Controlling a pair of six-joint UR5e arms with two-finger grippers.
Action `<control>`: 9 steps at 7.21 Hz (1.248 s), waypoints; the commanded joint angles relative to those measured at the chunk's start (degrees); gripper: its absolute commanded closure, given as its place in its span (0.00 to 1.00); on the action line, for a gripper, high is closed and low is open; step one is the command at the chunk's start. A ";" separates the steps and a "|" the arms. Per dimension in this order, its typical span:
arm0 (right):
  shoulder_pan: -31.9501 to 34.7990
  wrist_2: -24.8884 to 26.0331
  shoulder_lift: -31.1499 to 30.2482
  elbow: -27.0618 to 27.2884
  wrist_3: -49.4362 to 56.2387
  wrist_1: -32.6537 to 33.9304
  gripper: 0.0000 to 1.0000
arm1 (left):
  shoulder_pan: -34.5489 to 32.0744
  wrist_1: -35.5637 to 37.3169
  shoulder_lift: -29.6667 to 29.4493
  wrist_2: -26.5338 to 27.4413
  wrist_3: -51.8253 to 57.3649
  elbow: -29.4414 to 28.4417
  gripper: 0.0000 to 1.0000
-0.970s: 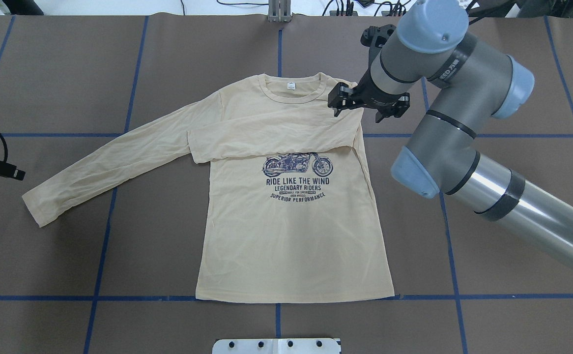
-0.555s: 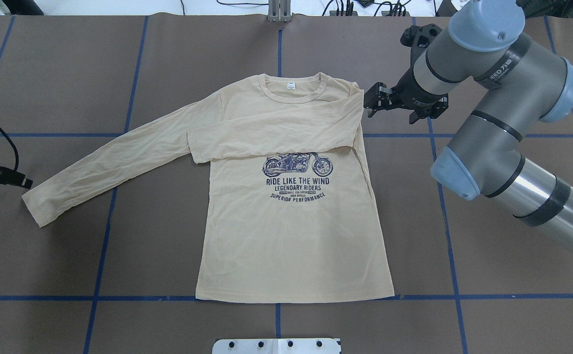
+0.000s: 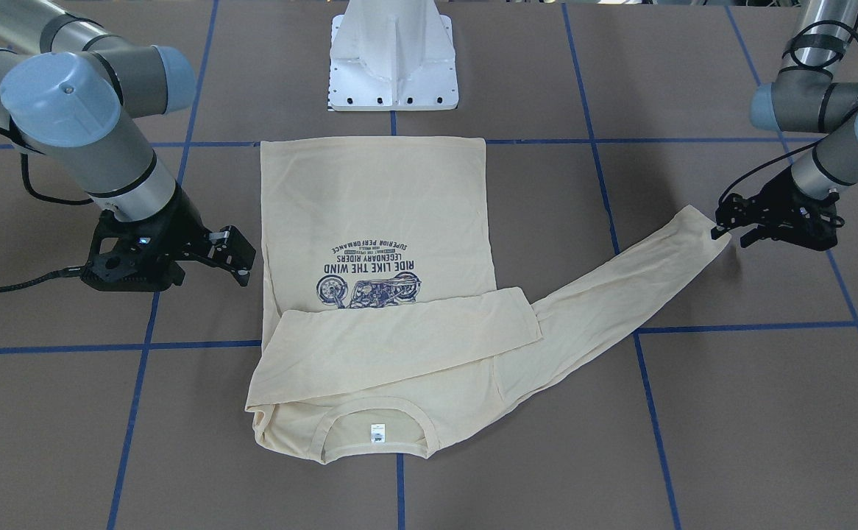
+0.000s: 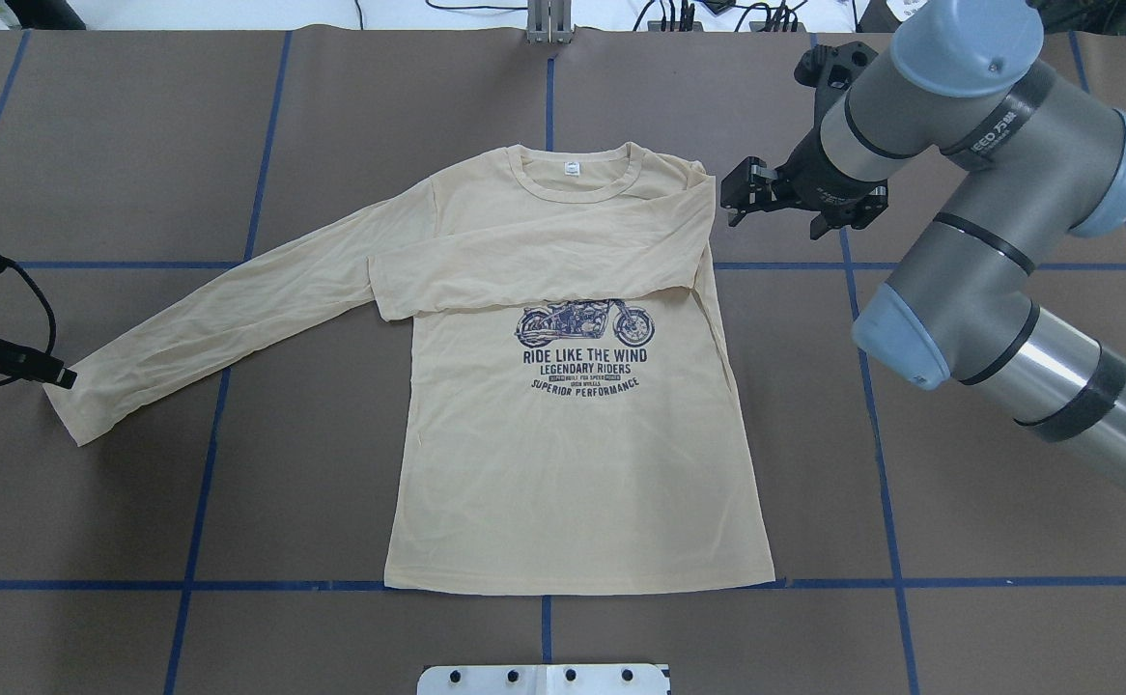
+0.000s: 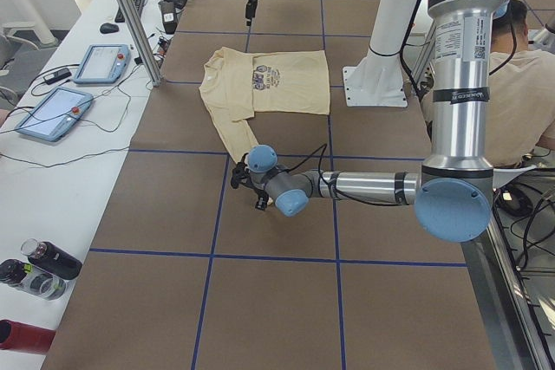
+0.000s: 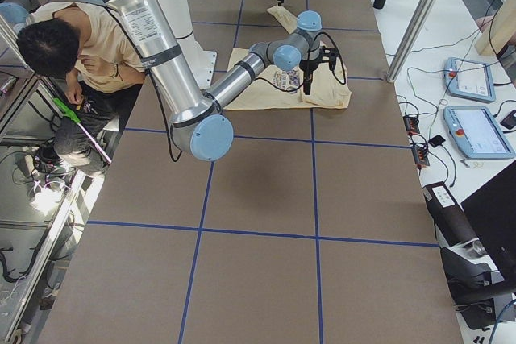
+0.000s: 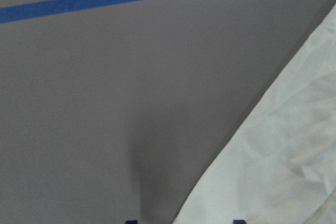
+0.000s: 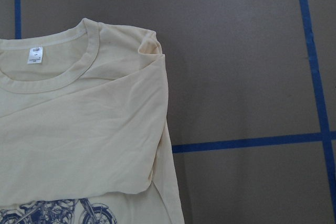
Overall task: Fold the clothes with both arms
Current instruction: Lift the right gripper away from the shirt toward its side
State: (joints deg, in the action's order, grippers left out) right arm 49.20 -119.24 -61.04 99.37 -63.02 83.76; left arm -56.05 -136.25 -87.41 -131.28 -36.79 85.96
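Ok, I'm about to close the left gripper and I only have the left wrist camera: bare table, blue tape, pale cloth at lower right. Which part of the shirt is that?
Observer: The cuff end of the outstretched sleeve. The left gripper is right at its tip.
Operator: Is the other sleeve out too?
Observer: No, the other sleeve lies folded across the chest, just above the motorcycle print.
Operator: And the right gripper?
Observer: The right gripper is open beside the shoulder of the shirt, not on the cloth, holding nothing.
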 commanded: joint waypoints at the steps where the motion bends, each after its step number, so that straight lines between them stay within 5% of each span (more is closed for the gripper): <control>1: 0.10 0.06 -0.05 0.21 0.01 0.00 0.01 | 0.06 0.10 0.05 0.15 0.23 -0.61 0.59; 4: 0.01 0.15 -0.05 0.29 0.01 0.09 0.01 | 0.06 0.02 0.13 0.06 0.23 -0.97 0.61; 6: 0.10 0.15 0.04 0.38 0.01 0.09 0.01 | 0.06 0.02 0.39 0.06 0.32 -0.97 1.00; 8: 0.28 -0.12 -0.22 1.35 0.01 0.17 0.01 | -0.11 0.02 0.75 -0.46 0.41 0.60 1.00; 9: 0.71 -0.29 -0.22 1.44 0.01 0.26 0.01 | -0.37 0.63 1.18 -0.81 0.32 6.18 1.00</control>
State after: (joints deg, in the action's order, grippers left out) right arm 49.55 -119.37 -61.19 100.59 -63.02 83.93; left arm -56.16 -136.09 -86.62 -131.68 -36.40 87.44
